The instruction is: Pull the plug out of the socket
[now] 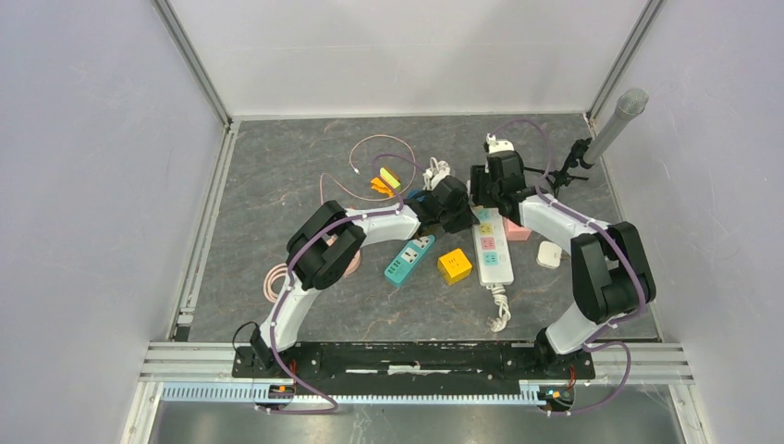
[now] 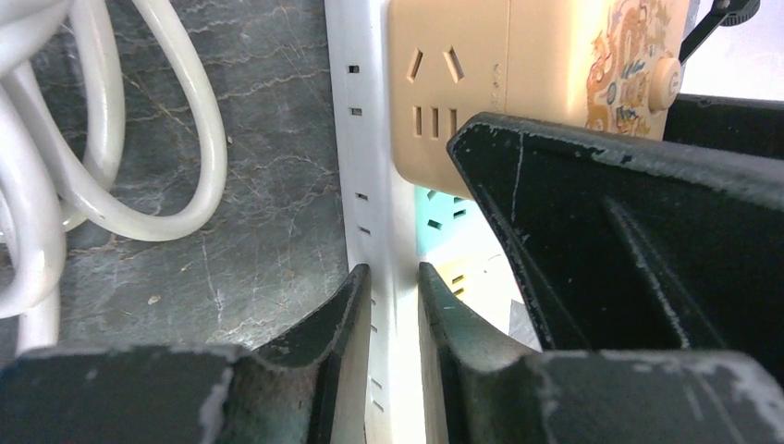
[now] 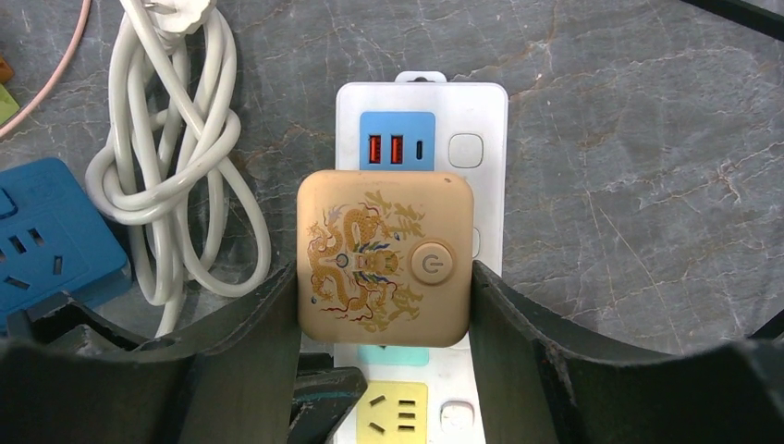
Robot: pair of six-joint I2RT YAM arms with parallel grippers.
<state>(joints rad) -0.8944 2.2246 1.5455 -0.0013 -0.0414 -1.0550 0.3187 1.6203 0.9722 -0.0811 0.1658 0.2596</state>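
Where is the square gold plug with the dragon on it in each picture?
Top view: not visible; that end of the long white power strip is covered.
Left wrist view: the square gold dragon plug is top right, on the strip.
Right wrist view: plug in the middle, on the strip.
Shared landmark: the white strip.
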